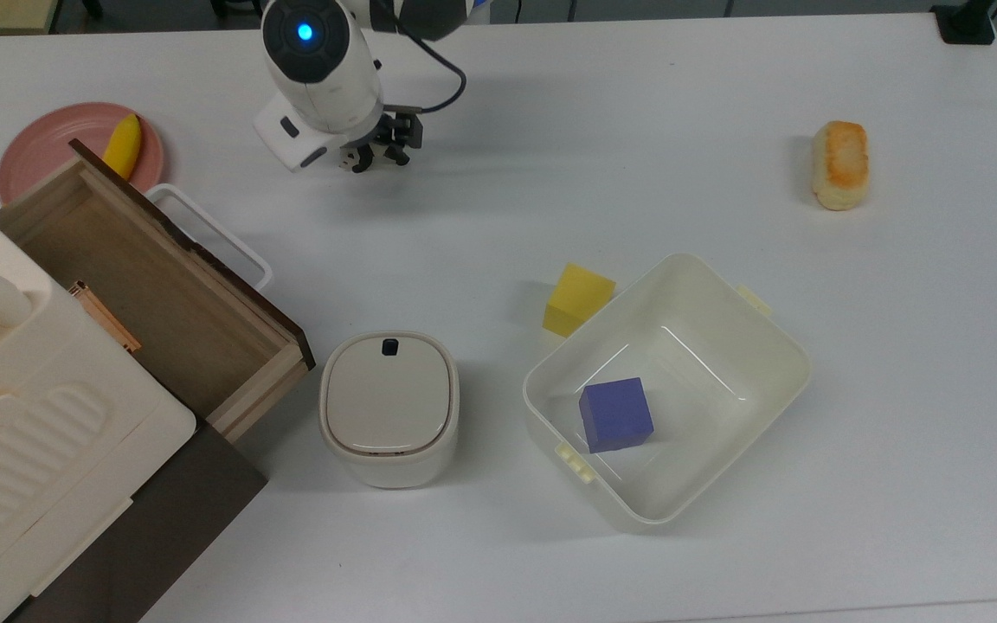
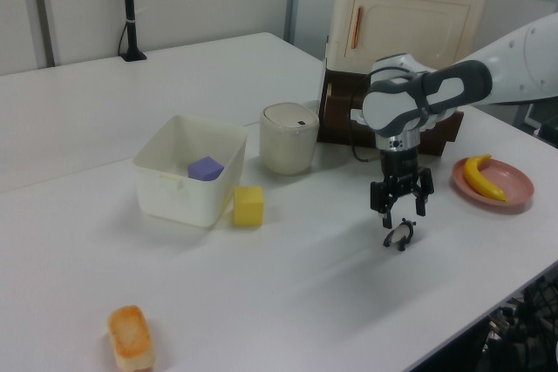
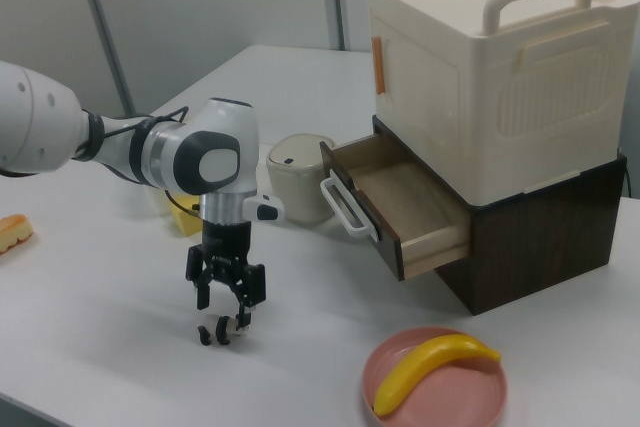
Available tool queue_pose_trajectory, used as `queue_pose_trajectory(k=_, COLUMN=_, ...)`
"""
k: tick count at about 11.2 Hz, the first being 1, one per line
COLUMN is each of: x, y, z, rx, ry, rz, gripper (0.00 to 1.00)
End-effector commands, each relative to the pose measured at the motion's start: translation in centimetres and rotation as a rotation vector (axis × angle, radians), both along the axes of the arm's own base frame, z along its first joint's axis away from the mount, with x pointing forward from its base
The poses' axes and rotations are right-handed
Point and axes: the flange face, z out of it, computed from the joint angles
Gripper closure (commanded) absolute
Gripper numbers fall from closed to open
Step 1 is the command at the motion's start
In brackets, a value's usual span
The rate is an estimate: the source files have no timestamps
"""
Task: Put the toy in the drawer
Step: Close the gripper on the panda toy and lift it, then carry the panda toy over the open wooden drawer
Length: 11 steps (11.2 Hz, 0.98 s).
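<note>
One gripper (image 3: pixel 224 315) spread wide just above the panda figurine (image 3: pixel 219 331) on the white table (image 1: pixel 637 130), wooden drawer (image 3: pixel 405 209) open at the right view's right

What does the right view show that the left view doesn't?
The right view looks into the open drawer, with its bare wooden floor and white loop handle. The left view takes in the cream tub holding the purple cube, with the yellow cube beside it. Both show the open gripper just above the toy, and the banana on the pink plate.
</note>
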Motion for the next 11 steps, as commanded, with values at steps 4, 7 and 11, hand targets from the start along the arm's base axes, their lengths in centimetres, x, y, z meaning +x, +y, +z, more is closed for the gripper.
queue_pose_trajectory(k=4, x=0.1, y=1.1, z=-1.5, rx=0.003, ry=0.008, rz=-0.043, gripper=0.53)
queue_pose_trajectory(k=7, x=0.2, y=1.2, z=-1.8, rx=0.002, ry=0.014, rz=-0.039, gripper=0.71)
queue_pose_trajectory(k=11, x=0.0, y=1.1, z=-1.6, rx=0.0, ry=0.031, rz=-0.043, gripper=0.71)
